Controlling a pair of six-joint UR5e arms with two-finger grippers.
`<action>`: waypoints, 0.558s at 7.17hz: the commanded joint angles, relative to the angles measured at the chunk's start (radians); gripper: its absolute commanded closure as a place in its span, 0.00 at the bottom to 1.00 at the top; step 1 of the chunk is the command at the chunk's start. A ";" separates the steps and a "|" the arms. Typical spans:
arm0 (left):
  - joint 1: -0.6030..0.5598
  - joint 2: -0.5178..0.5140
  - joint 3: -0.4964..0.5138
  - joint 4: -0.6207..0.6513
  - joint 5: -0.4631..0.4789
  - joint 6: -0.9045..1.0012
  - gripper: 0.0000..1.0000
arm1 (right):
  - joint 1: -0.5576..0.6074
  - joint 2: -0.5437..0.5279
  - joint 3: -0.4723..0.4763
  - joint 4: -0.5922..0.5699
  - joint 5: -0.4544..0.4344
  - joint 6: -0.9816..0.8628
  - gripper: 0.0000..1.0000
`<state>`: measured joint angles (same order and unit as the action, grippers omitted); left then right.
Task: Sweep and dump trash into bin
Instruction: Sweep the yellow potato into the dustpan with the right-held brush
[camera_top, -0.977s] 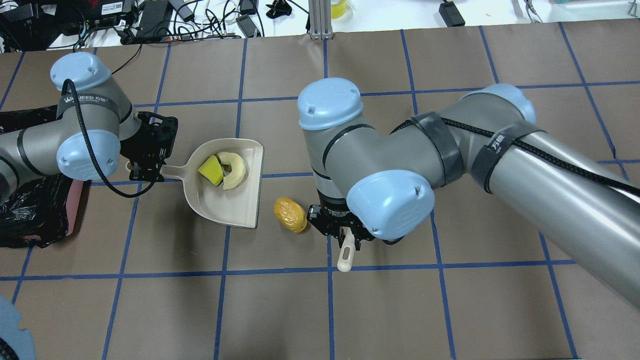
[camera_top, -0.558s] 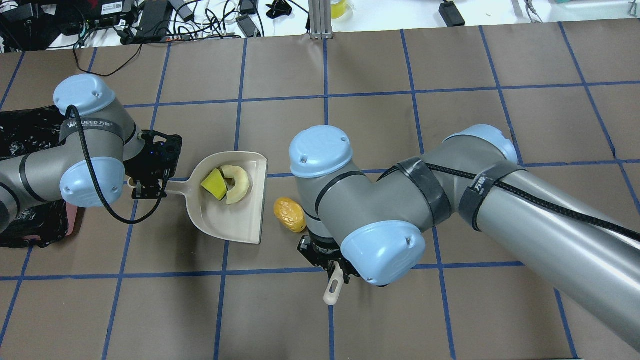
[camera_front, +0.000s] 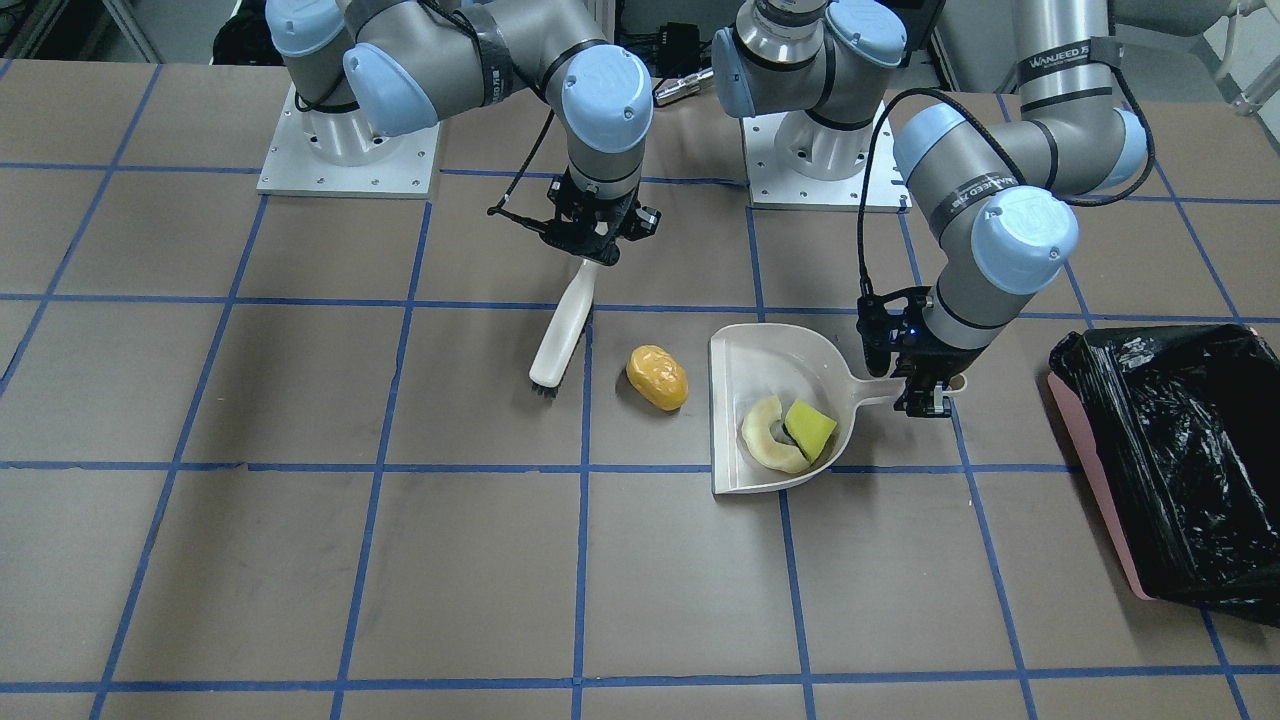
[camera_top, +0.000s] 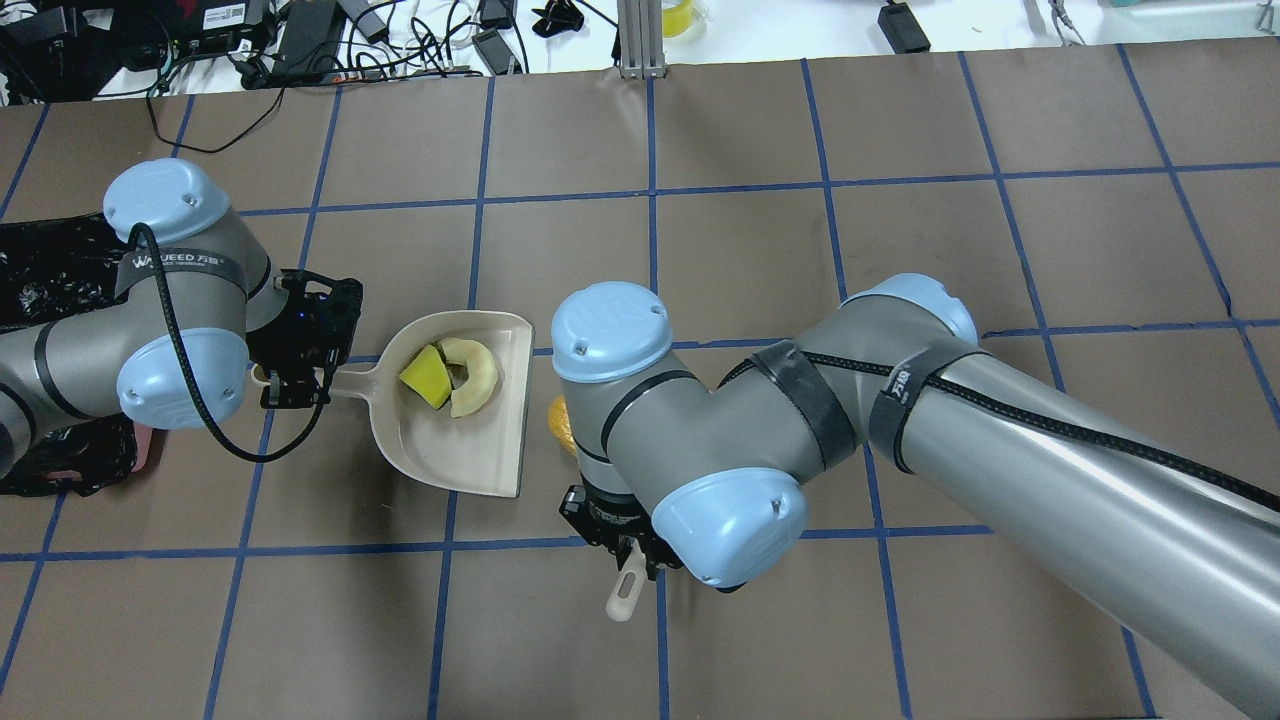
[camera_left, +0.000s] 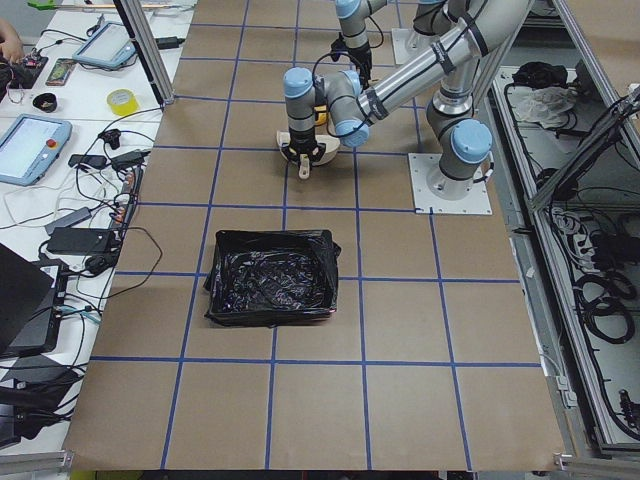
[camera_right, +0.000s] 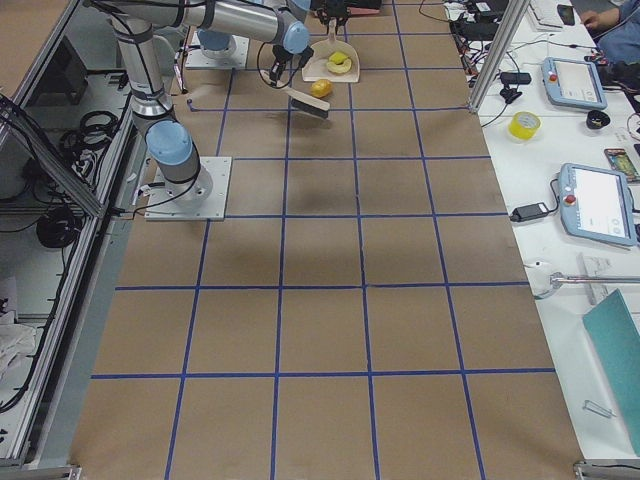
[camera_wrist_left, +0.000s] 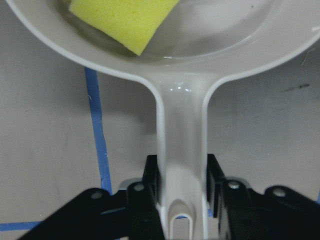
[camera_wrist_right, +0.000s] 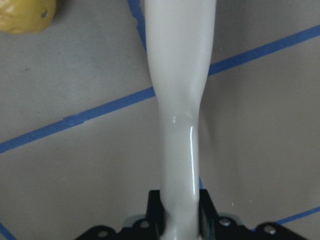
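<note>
Exterior front-facing view: a brown table (camera_front: 300, 560) marked with blue tape lines. Near the middle a beige dustpan (camera_front: 770, 365) sits with its straight open edge facing 9 o'clock and its handle pointing to 3 o'clock. The left gripper (camera_front: 925, 393) is clamped on that handle; the left wrist view shows the black jaws pressed tight on both sides of it. Two pieces of trash lie inside the pan, touching each other: a yellow sponge wedge (camera_front: 810, 428) and, at its 9 o'clock, a pale curved peel (camera_front: 765, 447). The third piece, a glossy golden-brown lump (camera_front: 657, 377), rests on the table just outside the pan's open edge, at 9 o'clock from it. Farther on at 9 o'clock from the lump, and apart from it, is the dark bristle end of a beige hand brush (camera_front: 560, 335). The right gripper (camera_front: 590, 255) grips the brush's handle end at 12 o'clock, jaws closed narrow around it. The bin (camera_front: 1170, 450), a pink tub lined with black plastic, stands well apart at 3 o'clock from the dustpan.
</note>
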<state>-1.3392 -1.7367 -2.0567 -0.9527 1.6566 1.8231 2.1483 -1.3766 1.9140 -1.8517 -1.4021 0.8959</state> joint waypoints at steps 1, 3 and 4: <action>0.000 -0.001 0.000 -0.001 0.000 -0.004 0.96 | 0.004 0.066 -0.009 -0.131 0.006 0.000 1.00; 0.000 -0.001 0.000 -0.001 0.000 -0.002 0.95 | 0.050 0.144 -0.117 -0.170 0.008 -0.002 1.00; 0.002 -0.001 0.000 -0.001 0.000 -0.002 0.96 | 0.076 0.207 -0.203 -0.170 0.008 -0.005 1.00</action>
<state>-1.3388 -1.7379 -2.0571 -0.9541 1.6567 1.8204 2.1917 -1.2379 1.8035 -2.0133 -1.3947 0.8938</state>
